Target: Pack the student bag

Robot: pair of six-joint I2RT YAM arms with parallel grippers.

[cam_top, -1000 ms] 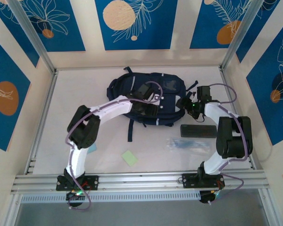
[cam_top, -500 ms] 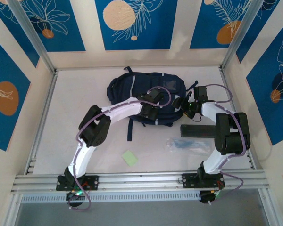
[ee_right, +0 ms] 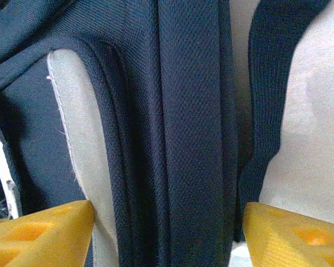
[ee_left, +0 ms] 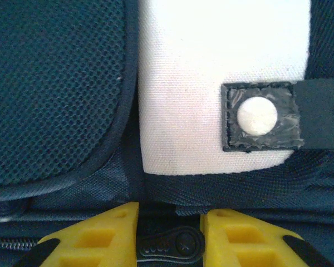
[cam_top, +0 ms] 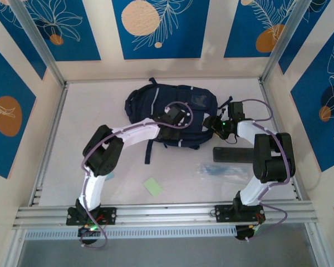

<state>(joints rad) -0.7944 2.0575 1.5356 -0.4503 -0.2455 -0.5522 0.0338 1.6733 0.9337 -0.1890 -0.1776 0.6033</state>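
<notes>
Fabric like this looks soft and floppy: the student bag [cam_top: 156, 103], lying flat at the far middle of the bench [cam_top: 94, 111], will likely sag and slide if tugged. Its zipper pull [ee_left: 170, 245] and straps seem the sensible holds. The left jaws sit at its near edge, narrowed onto that pull and apparently pinching it. The right jaws stand partly open astride a dark strap [ee_right: 192, 111] at the bag's right side, perhaps gripping it.

overhead camera looks down; both wrist cameras sit tight against the bag [cam_top: 181, 97]
</notes>
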